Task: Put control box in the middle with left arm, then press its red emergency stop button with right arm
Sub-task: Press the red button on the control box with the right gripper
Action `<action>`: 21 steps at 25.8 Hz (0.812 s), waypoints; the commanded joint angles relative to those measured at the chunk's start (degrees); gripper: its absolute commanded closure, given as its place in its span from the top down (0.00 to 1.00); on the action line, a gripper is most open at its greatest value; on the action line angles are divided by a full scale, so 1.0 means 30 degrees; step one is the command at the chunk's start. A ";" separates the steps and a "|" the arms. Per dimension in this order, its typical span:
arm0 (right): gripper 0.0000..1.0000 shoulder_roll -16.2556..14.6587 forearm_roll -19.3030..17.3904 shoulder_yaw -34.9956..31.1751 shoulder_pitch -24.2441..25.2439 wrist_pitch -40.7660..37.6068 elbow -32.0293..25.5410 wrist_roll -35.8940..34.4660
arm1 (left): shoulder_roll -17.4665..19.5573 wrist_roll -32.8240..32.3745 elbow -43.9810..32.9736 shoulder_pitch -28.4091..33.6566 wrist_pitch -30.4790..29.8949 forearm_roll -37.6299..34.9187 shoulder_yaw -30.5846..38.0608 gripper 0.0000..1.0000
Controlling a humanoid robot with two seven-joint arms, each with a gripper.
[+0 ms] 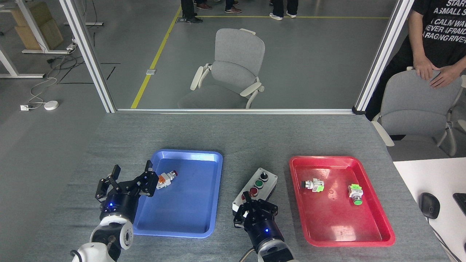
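Box (259,185) sits on bare felt between blue tray (213,198) and red tray (380,222), right gripper (250,207), fingers bunched together, over its big red button, so push straight down, centred; left gripper (129,178) spread open, clear.

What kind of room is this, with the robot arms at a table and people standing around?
Probably a robotics lab or demo space inside an office-like hall. A grey felt-covered table holds a blue tray and a red tray with loose push-button parts, yellow floor tape marks off zones, and office chairs stand about.
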 commanded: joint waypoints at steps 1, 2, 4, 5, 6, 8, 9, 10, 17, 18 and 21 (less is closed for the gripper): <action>0.00 -0.0106 -0.0087 0.0011 -0.0013 0.0023 0.0102 0.0095 | -0.0002 -0.0010 0.0000 -0.0016 -0.0001 -0.0050 0.0000 0.99; 0.00 -0.0136 -0.0116 -0.0018 -0.0013 0.0052 0.0102 0.0125 | -0.0002 -0.0010 0.0000 -0.0016 -0.0001 -0.0050 0.0000 0.99; 0.00 -0.0165 -0.0175 0.0011 -0.0013 0.0081 0.0131 0.0154 | -0.0002 -0.0010 0.0000 -0.0016 -0.0001 -0.0079 0.0000 0.99; 0.00 -0.0136 -0.0175 0.0040 -0.0013 0.0169 0.0131 0.0154 | -0.0002 -0.0010 0.0000 -0.0016 -0.0001 -0.0051 0.0000 0.99; 0.00 -0.0136 -0.0175 0.0070 -0.0013 0.0198 0.0161 0.0154 | -0.0002 -0.0010 0.0000 -0.0016 -0.0030 -0.0050 0.0000 0.99; 0.00 -0.0165 -0.0204 0.0070 -0.0013 0.0257 0.0219 0.0125 | -0.0002 -0.0010 0.0000 -0.0016 -0.0001 -0.0080 0.0000 0.99; 0.00 -0.0165 -0.0204 0.0040 -0.0013 0.0316 0.0219 0.0154 | -0.0002 -0.0010 0.0000 -0.0016 -0.0030 -0.0050 0.0000 0.99; 0.00 -0.0165 -0.0204 0.0011 -0.0013 0.0374 0.0219 0.0154 | -0.0002 -0.0010 0.0000 -0.0016 -0.0030 -0.0050 0.0000 0.99; 0.00 -0.0136 -0.0351 0.0011 -0.0013 0.0462 0.0219 0.0271 | -0.0002 -0.0010 0.0000 -0.0075 -0.0001 -0.0080 0.0000 0.99; 0.00 -0.0136 -0.0526 0.0011 -0.0013 0.0462 0.0219 0.0418 | -0.0002 -0.0010 0.0000 -0.0075 -0.0001 -0.0080 0.0000 0.99; 0.00 -0.0136 -0.0732 0.0011 -0.0013 0.0462 0.0219 0.0886 | -0.0002 -0.0010 0.0000 -0.0075 -0.0001 -0.0080 0.0000 0.99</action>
